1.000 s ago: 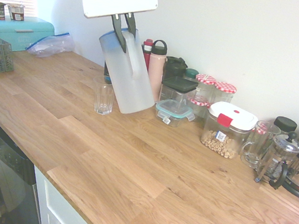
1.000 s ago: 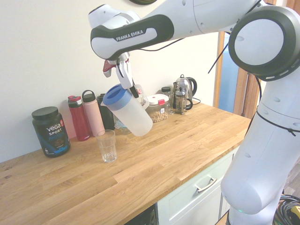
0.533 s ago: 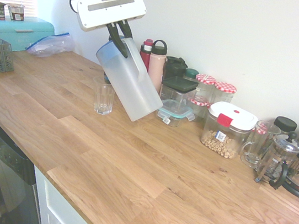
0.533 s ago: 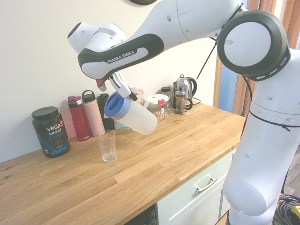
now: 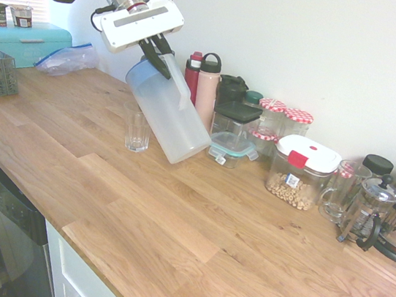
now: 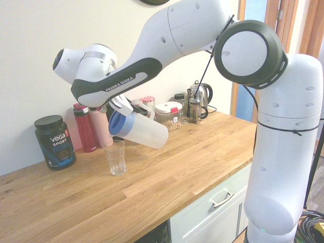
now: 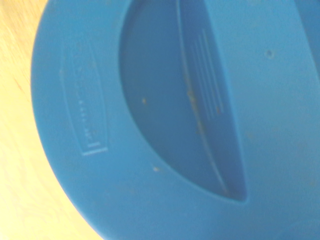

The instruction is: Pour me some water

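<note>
Gripper (image 5: pixel 158 48) clamps tilted jug (image 5: pixel 170 111) over glass (image 5: pixel 138 131)

Jug tipped over a glass on the counter.
The jug (image 6: pixel 137 130) hangs tilted, its lid end just above the glass (image 6: pixel 116 157) on the counter (image 5: pixel 174 212); bottles (image 5: pixel 207 91) and jars (image 5: pixel 282 127) line the wall behind.
</note>
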Action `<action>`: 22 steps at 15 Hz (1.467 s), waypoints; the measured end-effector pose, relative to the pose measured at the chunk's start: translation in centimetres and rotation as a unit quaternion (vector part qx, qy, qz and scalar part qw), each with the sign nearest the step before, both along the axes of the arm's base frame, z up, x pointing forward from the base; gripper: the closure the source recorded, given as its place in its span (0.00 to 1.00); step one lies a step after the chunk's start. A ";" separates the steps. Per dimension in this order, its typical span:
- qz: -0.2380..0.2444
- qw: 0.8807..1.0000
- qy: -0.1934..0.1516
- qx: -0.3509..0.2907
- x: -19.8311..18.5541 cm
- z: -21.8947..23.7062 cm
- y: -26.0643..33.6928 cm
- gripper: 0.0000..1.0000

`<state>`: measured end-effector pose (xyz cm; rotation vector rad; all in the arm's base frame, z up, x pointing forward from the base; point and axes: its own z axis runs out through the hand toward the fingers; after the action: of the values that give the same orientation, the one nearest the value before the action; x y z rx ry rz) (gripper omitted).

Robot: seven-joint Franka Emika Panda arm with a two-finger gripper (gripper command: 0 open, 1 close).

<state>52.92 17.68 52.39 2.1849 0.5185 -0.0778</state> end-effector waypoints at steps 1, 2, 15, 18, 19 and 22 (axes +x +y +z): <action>0.000 1.000 0.003 -0.010 0.0 -0.4 0.1 1.00; 0.000 1.000 0.005 -0.018 0.0 -0.7 0.1 1.00; -0.057 0.987 -0.079 0.128 -1.1 6.7 -5.6 1.00; -0.101 0.965 -0.126 0.205 -2.0 9.4 -11.4 1.00; -0.119 0.957 -0.138 0.228 -2.0 9.8 -12.6 1.00; -0.178 0.928 -0.167 0.280 -1.8 10.0 -15.0 1.00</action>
<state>51.14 2.64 62.37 2.7542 -0.0755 0.2781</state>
